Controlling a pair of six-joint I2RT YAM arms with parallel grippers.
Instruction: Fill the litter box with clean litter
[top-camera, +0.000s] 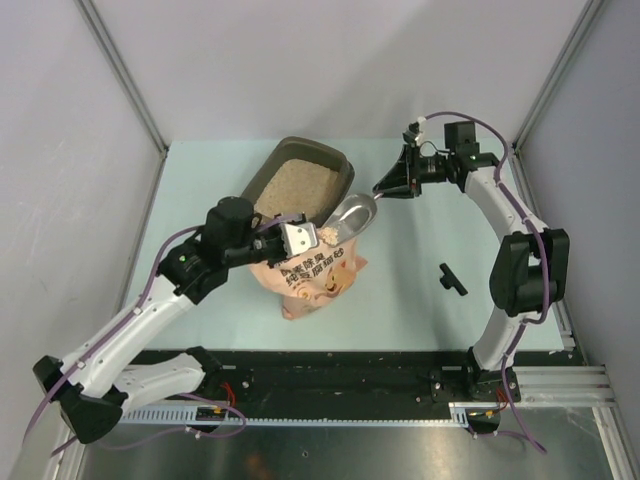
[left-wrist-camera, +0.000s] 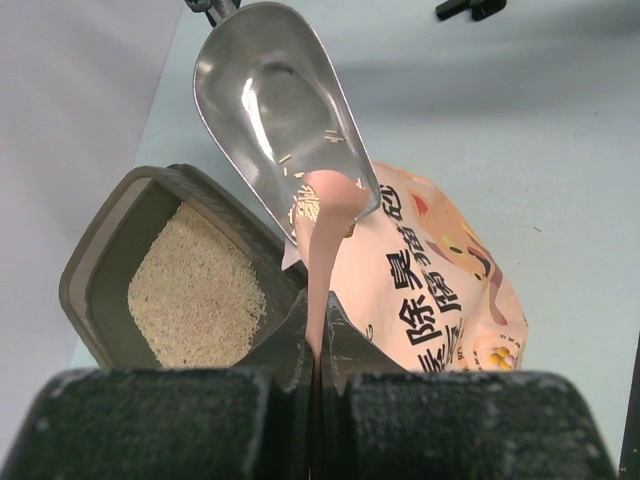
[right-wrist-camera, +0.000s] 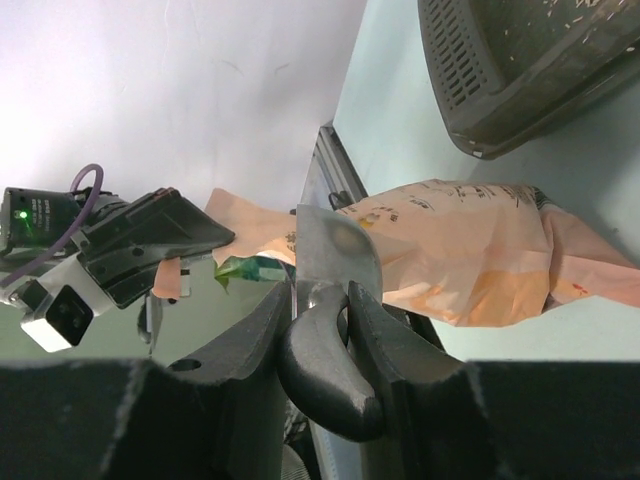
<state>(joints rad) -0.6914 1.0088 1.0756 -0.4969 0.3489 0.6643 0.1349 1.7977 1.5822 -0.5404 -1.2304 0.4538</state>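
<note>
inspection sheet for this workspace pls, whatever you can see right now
surface: pale green table
job's things: litter box at the back, a layer of clean litter inside; pink bag of litter in front of the box
clutter: small black part loose on the right
grippers: left gripper shut on the bag's edge; right gripper shut on the metal scoop, a small heap of litter at its front end
cables: purple cables along both arms
surroundings: grey walls, metal frame posts
</note>
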